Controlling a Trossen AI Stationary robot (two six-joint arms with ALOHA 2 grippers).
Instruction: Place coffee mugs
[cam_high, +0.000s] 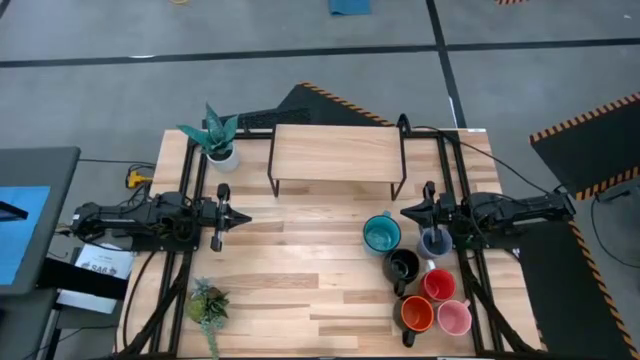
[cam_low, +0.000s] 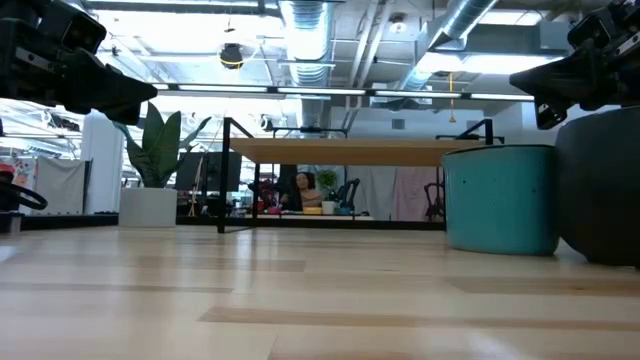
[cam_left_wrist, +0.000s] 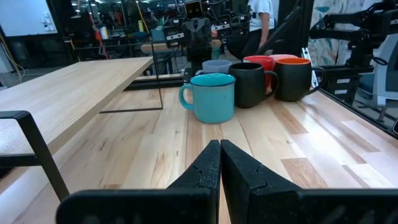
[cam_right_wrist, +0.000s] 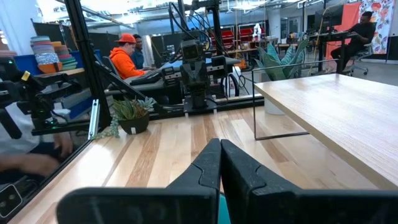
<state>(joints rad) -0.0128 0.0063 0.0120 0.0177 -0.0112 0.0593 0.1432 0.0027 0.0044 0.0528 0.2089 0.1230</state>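
Note:
Six mugs stand upright in a cluster on the table's right half: teal (cam_high: 381, 234), pale grey-blue (cam_high: 434, 242), black (cam_high: 402, 266), red (cam_high: 439, 284), dark with orange inside (cam_high: 416, 313), pink (cam_high: 455, 318). In the left wrist view the teal mug (cam_left_wrist: 211, 97) stands nearest, with the black mug (cam_left_wrist: 249, 85) behind it. My left gripper (cam_high: 243, 216) is shut and hovers over the table's left half, touching nothing. My right gripper (cam_high: 406, 212) is shut, above the table between the teal and grey-blue mugs and the shelf.
A low wooden shelf on black metal legs (cam_high: 336, 155) stands at the table's far middle. A white pot with a green plant (cam_high: 218, 150) sits at the far left, a small succulent (cam_high: 208, 304) at the near left. Bare wood lies between the arms.

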